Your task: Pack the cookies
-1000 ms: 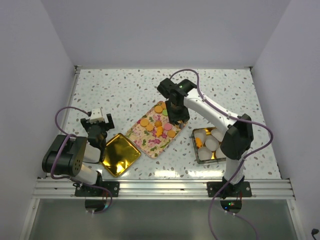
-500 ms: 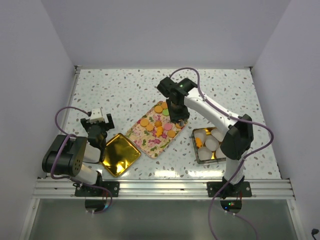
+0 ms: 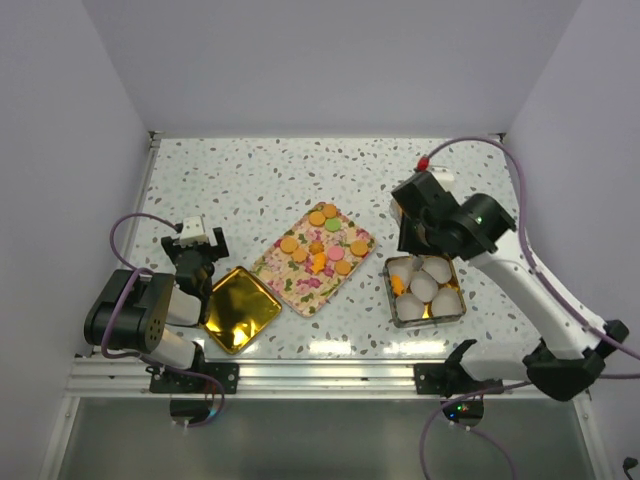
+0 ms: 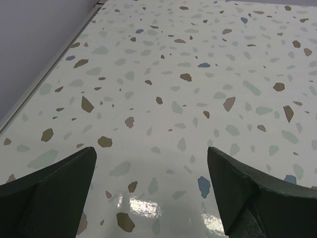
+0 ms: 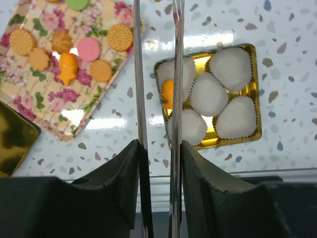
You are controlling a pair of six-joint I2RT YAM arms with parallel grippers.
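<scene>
Most cookies point(image 3: 318, 248) lie on the flowered tray point(image 3: 300, 287) mid-desk point(image 3: 250, 180), and we see one orange cookie point(image 5: 168, 93) in the gold tin point(image 5: 252, 87) among white paper cups point(image 5: 208, 94). Our left end effector point(image 4: 152, 188) is spread wide and empty over bare desk. The right end effector point(image 5: 156, 10) hangs above the tin, its thin fingers point(image 5: 140, 99) narrowly apart, and we cannot tell whether they hold anything.

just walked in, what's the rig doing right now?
Cookie packing, early on. The right gripper hangs over the gold tin of white paper cups. One orange cookie sits in a cup, and the other cookies lie on the floral tray. I can't tell whether it holds anything. The left gripper is open over the table, beside a shiny gold tray.
</scene>
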